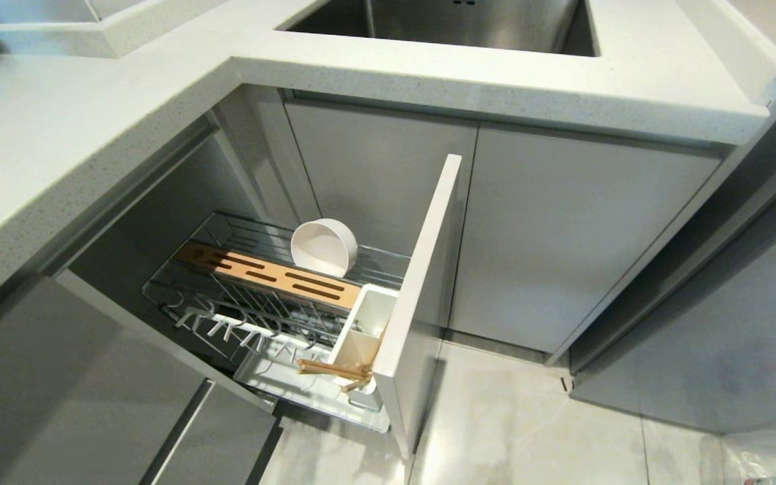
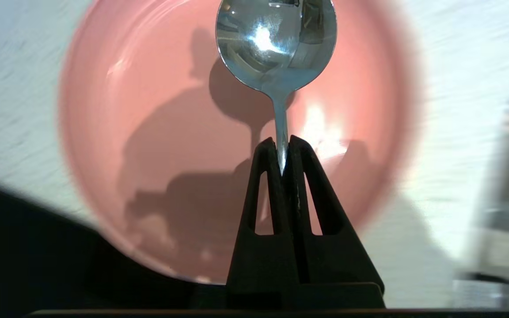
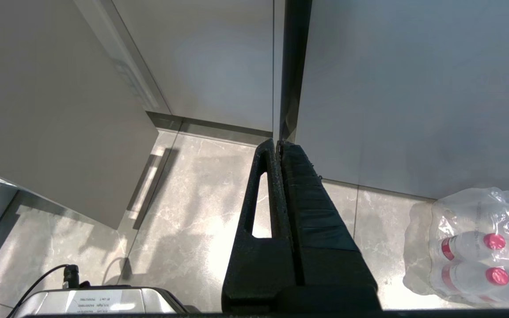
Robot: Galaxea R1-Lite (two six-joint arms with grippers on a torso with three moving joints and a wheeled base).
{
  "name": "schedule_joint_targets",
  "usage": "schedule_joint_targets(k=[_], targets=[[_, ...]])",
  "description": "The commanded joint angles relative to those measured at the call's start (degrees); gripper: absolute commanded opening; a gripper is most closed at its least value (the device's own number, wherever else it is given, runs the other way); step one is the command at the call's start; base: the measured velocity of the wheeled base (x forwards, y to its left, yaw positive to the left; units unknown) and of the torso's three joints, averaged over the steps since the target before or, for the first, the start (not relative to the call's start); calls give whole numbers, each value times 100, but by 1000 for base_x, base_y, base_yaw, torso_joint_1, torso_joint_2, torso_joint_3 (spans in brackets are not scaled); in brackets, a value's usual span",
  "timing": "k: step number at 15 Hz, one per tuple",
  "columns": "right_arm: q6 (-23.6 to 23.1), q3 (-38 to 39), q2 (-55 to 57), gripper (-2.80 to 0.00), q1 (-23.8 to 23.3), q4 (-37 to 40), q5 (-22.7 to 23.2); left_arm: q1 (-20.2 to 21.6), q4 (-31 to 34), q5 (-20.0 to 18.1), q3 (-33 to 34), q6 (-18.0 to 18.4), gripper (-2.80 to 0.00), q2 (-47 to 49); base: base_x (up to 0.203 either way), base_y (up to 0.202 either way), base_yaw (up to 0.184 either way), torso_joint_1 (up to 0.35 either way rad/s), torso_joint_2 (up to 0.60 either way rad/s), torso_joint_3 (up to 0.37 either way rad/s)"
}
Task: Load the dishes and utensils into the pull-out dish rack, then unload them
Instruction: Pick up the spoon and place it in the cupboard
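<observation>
Gripping the spoon by its thin handle, the left gripper is closed tight, so the round bowl is kept upright above a pink bowl on the pale counter. The right gripper is shut on nothing above the grey floor tiles. Farther off, the pull-out dish rack is seen pulled out, the cream-white bowl is leaned on its side inside it and the chopsticks are laid across the white cup, probably waiting for unloading.
</observation>
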Motion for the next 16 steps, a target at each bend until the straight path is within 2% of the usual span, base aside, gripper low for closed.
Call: schedule_joint_targets(k=[1,3,5,9,13,16], targets=[[1,9,0,-280,1,-1,0,-238,46,-116,6,-294,-280,-482,0,0,0,0,0,0],[1,9,0,-280,1,-1,0,-648,82,-243,8,-717,-280,-792,0,0,0,0,0,0],[1,9,0,-280,1,-1,0,-1315,358,-280,8,-887,-280,-1137,0,0,0,0,0,0],[1,9,0,-280,1,-1,0,-2700,1190,-318,290,-919,-280,-1664,0,0,0,0,0,0],[1,9,0,-280,1,-1,0,-3675,1297,-324,1189,-922,-280,-1921,0,0,0,0,0,0],[1,9,0,-280,1,-1,0,-4487,1232,-261,1313,-903,-280,-1688,0,0,0,0,0,0]])
